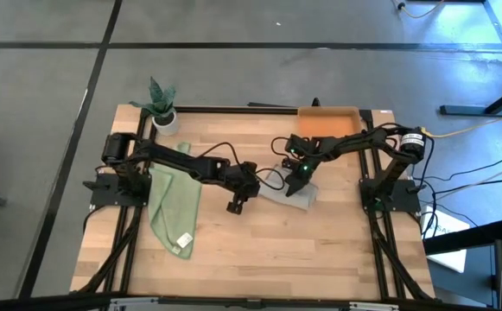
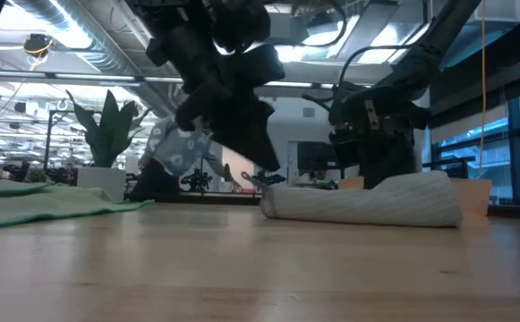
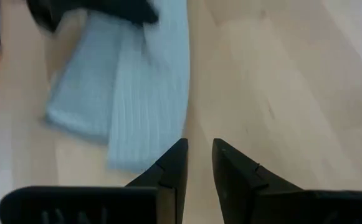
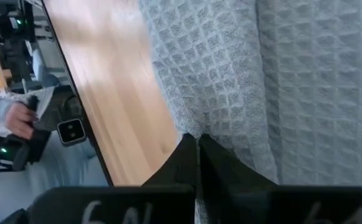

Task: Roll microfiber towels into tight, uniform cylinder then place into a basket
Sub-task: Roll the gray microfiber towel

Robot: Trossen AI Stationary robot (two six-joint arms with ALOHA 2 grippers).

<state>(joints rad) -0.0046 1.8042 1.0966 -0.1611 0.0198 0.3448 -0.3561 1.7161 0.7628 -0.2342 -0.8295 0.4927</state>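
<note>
**Rolling the grey towel, mid-table**

Lying near the middle of the table (image 1: 259, 250), the grey towel (image 1: 292, 192) is bunched into a rough roll; from the low view it reads as a fat, waffle-textured cylinder (image 2: 367, 201) resting flat on the wood. The right gripper (image 1: 295, 184) sits right on top of it, jaws pressed together with no gap, tips down against the weave (image 4: 230, 93); whether any cloth is pinched between them I cannot tell.

Just beside the roll, on its left end, the left gripper (image 1: 236, 206) hangs over bare wood, its fingers (image 3: 174, 165) a narrow gap apart and holding nothing. Its wrist view shows the towel's edge (image 3: 131, 93) a little ahead of the tips.

Farther left, the green towel (image 1: 173, 207) lies spread out flat, its white tag (image 1: 183, 241) at the near end, well apart from both grippers.

The orange basket (image 1: 328, 121) stands at the far edge of the table, behind the right arm. A plant pot (image 1: 164, 117) sits at the far left corner. Beyond the table edge, a person's hand (image 4: 20, 121) shows in the right wrist view.
</note>
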